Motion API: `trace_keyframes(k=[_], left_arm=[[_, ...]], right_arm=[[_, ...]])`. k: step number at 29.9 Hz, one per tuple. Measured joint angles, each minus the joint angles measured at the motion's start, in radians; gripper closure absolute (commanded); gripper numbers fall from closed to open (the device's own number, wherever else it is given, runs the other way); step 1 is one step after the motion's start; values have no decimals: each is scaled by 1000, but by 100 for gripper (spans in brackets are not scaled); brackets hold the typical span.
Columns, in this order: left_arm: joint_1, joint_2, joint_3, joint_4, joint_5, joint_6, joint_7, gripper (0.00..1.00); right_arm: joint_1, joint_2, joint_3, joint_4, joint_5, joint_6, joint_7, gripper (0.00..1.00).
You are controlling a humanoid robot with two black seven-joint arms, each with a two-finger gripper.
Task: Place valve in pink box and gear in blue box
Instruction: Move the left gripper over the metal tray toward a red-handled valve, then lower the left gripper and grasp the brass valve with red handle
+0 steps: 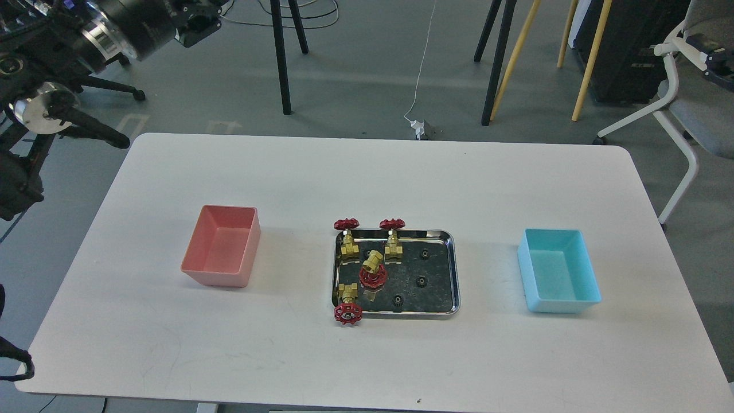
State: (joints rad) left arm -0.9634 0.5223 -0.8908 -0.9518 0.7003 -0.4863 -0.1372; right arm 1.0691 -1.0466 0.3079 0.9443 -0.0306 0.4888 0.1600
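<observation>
Four brass valves with red handwheels lie in the left half of a shiny steel tray [453, 275] at the table's middle: two lying at the back [347, 236] [393, 236], one tipped over in the middle [373, 269], one lying at the front left corner [348, 305]. Small black gears [420, 280] [424, 253] [397, 300] lie in the tray's right half. The pink box [221, 246] stands empty to the left, the blue box [559, 269] empty to the right. My left gripper [198, 26] is raised at the top left, far from the table, dark and end-on. My right gripper just shows at the top right edge.
The white table [367, 355] has rounded corners. Behind it are black and wooden stand legs [281, 63], a white cable with a plug on the floor [420, 127] and a grey chair [682, 115] at the right.
</observation>
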Motion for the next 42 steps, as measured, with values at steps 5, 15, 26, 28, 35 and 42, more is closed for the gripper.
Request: trace_keyframes(k=[5, 15, 26, 28, 35, 42], left_arm=[[-29, -35, 29, 45, 67, -3, -36, 1], [-35, -57, 210, -119, 505, 7, -26, 0], [58, -58, 524, -362, 1043, 239, 50, 0], [90, -75, 537, -366, 1143, 246, 92, 0], [183, -134, 552, -379, 1414, 263, 134, 0], [239, -215, 555, -326, 1478, 274, 156, 0]], right_arm=[[-124, -43, -9, 3, -36, 0, 1, 1], [-378, -95, -8, -37, -313, 0, 165, 1], [-427, -102, 46, -108, -300, 0, 209, 1], [-422, -106, 71, -115, -296, 0, 208, 1], [-443, -148, 68, -150, -298, 0, 214, 2], [-574, -139, 38, -169, -296, 0, 247, 2]])
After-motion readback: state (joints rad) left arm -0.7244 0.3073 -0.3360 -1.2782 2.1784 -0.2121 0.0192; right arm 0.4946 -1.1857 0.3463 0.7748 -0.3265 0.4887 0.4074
